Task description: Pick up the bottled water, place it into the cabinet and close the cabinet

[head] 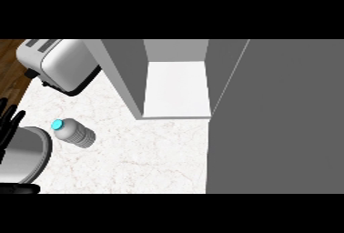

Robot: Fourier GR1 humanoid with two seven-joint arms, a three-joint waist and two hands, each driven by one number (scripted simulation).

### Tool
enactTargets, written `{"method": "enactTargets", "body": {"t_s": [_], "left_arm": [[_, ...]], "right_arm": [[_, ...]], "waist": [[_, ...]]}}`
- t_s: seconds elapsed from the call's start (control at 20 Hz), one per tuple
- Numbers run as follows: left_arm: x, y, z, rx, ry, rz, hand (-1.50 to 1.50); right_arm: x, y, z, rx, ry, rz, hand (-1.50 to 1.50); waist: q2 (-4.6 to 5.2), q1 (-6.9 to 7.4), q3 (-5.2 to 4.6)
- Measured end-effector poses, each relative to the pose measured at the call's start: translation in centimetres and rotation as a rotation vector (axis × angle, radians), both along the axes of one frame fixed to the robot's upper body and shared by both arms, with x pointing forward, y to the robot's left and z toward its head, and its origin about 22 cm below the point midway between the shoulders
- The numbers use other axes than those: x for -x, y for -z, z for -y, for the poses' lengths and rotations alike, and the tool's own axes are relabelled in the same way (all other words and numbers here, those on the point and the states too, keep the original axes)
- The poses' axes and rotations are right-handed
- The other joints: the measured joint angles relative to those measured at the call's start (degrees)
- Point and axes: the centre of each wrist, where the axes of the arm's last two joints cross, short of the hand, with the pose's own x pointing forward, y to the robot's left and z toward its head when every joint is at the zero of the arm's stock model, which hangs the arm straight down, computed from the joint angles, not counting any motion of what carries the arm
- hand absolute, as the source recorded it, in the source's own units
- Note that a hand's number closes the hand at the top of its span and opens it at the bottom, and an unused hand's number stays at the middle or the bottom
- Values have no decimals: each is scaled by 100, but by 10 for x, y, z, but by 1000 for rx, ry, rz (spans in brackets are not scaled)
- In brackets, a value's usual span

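The bottled water point(74, 132), clear with a cyan cap, stands on the marble counter point(154, 154) at the left. My left hand point(9, 124) shows at the view's left edge, fingers straight and pointing up, just left of the bottle and apart from it. A grey round object stands below it. The cabinet point(176, 86) stands open behind the bottle to the right, showing a white inner floor between grey walls. Its wide grey door point(275, 118) fills the right side of the view. My right hand does not show.
A silver toaster point(59, 63) sits at the back left, near the counter's edge beside dark wood flooring point(9, 59). Bare marble lies between the bottle and the cabinet's opening.
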Motion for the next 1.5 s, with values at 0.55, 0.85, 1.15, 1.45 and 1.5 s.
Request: {"method": "enactTargets", "body": {"t_s": [0.55, 0.85, 1.15, 1.45, 1.5], "left_arm": [[-23, 68, -13, -14, -58, -62, -150], [-38, 108, -18, 3, -80, -90, -150], [-44, 144, -26, 13, -125, -96, -150], [-40, 175, -25, 37, -106, -109, -150], [-38, 179, -27, 50, -90, -113, -150]], "right_arm": [[17, 5, 3, 25, -2, 4, -150], [26, 9, 4, 25, -10, 5, -150], [34, 11, 3, 19, -19, 3, -150], [42, 12, 3, 13, -35, -11, -150], [43, 12, 3, 12, -37, -10, -150]], "waist": [[3, -37, -3], [9, -67, -6], [16, -80, -10], [21, -104, -14], [23, -110, -15]]}}
